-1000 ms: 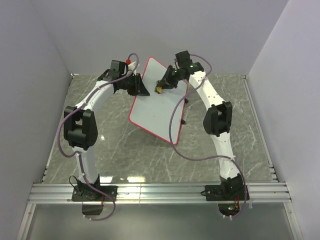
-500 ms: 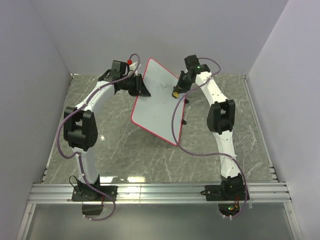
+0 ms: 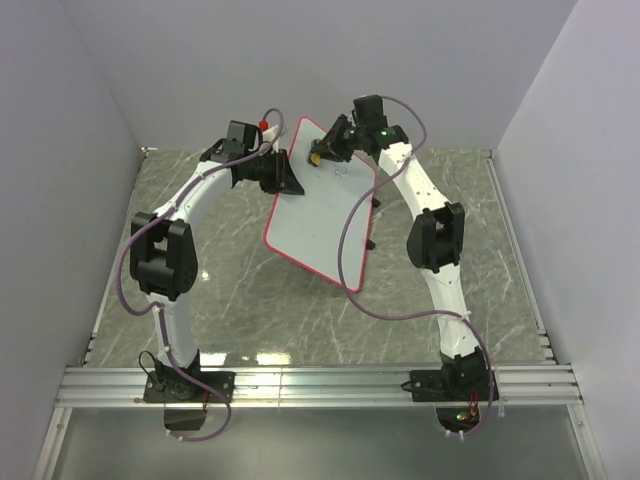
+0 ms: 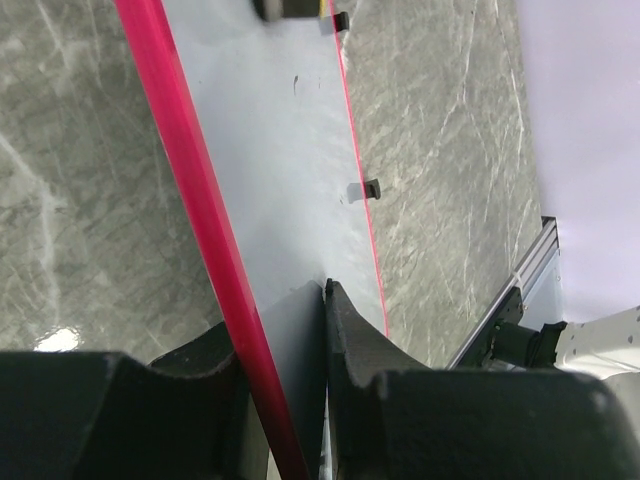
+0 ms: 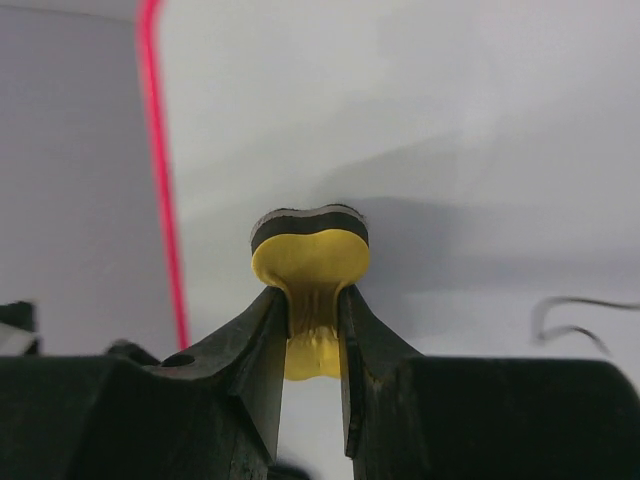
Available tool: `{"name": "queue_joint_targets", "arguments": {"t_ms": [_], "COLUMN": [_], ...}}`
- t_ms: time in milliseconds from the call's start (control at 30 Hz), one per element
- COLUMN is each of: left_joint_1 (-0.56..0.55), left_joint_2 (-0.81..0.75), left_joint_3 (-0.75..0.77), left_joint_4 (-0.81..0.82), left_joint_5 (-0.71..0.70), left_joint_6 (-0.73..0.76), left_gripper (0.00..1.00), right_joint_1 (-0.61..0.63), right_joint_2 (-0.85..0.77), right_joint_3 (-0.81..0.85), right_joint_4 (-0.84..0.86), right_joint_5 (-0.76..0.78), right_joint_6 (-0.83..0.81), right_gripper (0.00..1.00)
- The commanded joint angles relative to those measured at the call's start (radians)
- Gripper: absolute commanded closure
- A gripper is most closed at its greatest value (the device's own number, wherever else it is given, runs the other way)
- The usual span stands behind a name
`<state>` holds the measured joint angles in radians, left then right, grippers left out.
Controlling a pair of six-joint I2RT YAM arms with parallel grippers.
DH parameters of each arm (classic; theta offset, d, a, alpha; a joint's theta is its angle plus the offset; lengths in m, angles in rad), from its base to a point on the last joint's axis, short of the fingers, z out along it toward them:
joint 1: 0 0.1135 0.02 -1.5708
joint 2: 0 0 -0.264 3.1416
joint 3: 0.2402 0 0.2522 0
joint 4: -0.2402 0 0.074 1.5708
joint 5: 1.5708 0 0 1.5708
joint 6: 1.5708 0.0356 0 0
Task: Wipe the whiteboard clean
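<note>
From overhead I see the whiteboard tilted up over the far middle of the table, with my left gripper at its left edge and my right gripper at its far end holding a yellow eraser. On the left wrist camera, the fingers are pinched onto the board's red rim, one on each face. On the right wrist camera, the fingers squeeze the eraser's narrow waist, its black pad facing the white surface near the rim, and a dark pen squiggle sits further along.
</note>
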<state>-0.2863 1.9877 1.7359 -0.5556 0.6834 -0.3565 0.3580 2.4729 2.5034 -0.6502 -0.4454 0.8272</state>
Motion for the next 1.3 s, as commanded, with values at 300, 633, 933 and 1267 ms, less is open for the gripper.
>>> {"name": "queue_joint_targets", "arguments": {"t_ms": [300, 633, 933, 1267], "left_joint_1": [-0.205, -0.203, -0.206, -0.234], "left_joint_2": [0.072, 0.083, 0.094, 0.094], "left_joint_3": [-0.059, -0.052, -0.049, -0.047], "left_joint_4": [-0.159, -0.159, -0.158, -0.167], "left_joint_5": [0.001, 0.011, 0.028, 0.012], "left_joint_6": [0.183, 0.180, 0.177, 0.189], "left_gripper": [1.00, 1.00, 1.00, 1.00], "right_joint_1": [-0.034, -0.100, -0.070, -0.060], "right_joint_2": [-0.017, 0.038, 0.000, 0.067], "right_joint_3": [-0.178, -0.170, -0.170, -0.011], "right_joint_4": [-0.001, -0.239, -0.094, 0.184], "right_joint_5": [0.075, 0.309, 0.147, 0.148], "right_joint_6": [-0.008, -0.141, -0.096, 0.217], "right_gripper": [1.00, 1.00, 1.00, 1.00]}}
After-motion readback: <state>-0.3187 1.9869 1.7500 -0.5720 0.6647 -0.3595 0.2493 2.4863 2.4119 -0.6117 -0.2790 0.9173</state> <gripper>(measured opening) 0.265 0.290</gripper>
